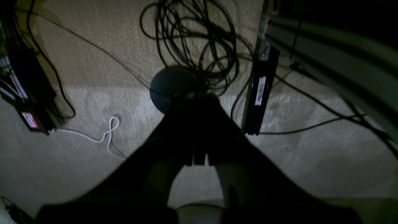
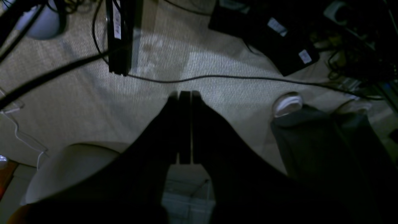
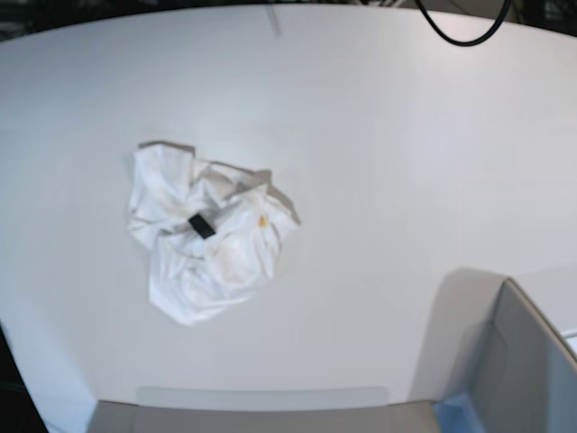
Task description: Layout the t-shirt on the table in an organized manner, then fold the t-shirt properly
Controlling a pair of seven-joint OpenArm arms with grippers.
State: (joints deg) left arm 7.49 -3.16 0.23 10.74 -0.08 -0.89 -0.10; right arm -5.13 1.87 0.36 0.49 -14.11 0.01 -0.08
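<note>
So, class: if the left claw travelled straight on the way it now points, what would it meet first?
The left claw, shut and empty, points down at the floor. Just past its tips sits a dark round object beside a coil of black cables; it would probably meet that first, though depth is unclear.

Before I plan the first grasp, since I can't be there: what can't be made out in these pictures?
- t-shirt, base view: crumpled, so its print is folded inside.
- Both arms: outside the base view.
- left gripper and right gripper, wrist views: shut, dark silhouettes over carpet, no table visible.
</note>
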